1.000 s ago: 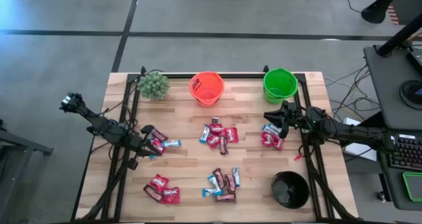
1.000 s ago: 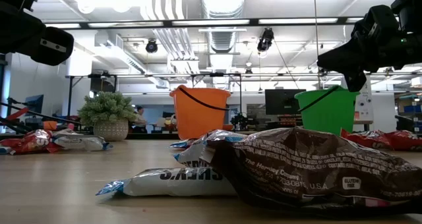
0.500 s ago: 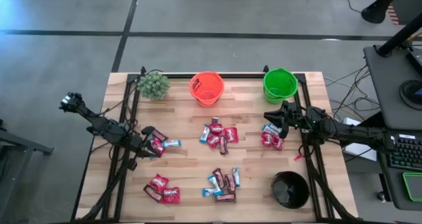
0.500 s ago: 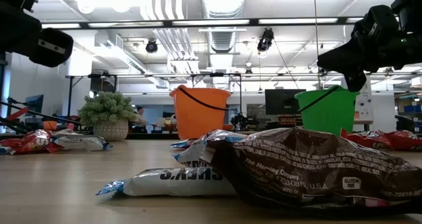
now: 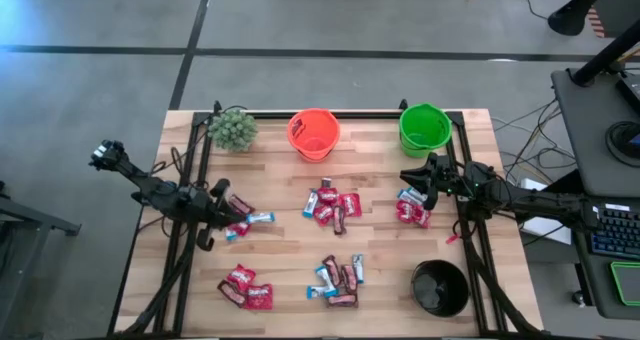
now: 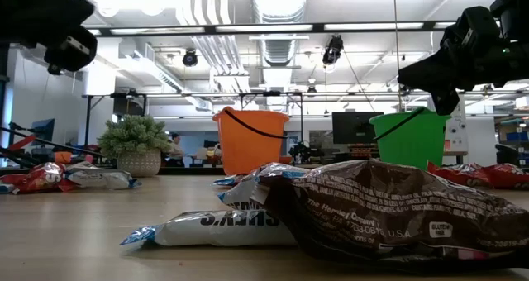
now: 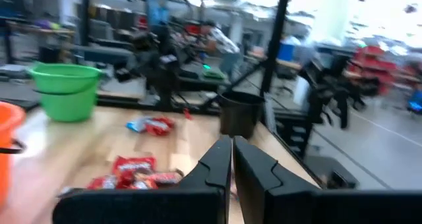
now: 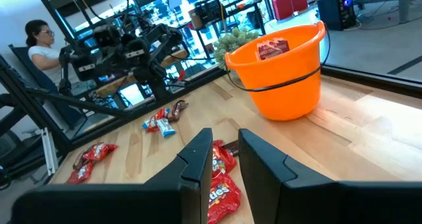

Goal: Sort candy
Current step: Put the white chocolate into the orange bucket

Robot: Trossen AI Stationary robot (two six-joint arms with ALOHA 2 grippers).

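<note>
Table [image 5: 280, 270]: pale wooden planks, seen from above with both arms reaching in from its sides.
Left gripper [image 5: 222, 209]: raised over the table's left part, just beside a small heap of red and blue-and-white candy [image 5: 247, 218]; in the left wrist view its two dark fingers [image 7: 217, 161] are pressed together with nothing between them.
Right gripper [image 5: 412, 177]: over the right part of the table, above a red heap [image 5: 411, 210]; in the right wrist view its fingers [image 8: 198, 159] stand apart, gripping nothing.
Middle heap [image 5: 332, 206]: red, blue-and-white and dark brown packets in front of the orange bucket [image 5: 313, 133].
Near heaps: red packets [image 5: 246, 287] at the front left, mixed bars [image 5: 338, 276] at the front centre.
Green bucket [image 5: 425, 128]: back right of the table.
Black bucket [image 5: 440, 287]: front right corner.
Plant [image 5: 232, 128]: back left, beside the orange bucket.
Writing: the low view shows a brown wrapper [image 6: 388, 211] printed "The Hershey Company" and "U.S.A."; the blue-and-white bar [image 6: 211, 227] beside it lies upside down, its letters only partly readable.
Orange bucket contents: a red packet [image 8: 271, 47] lies inside, its print too small to read.
</note>
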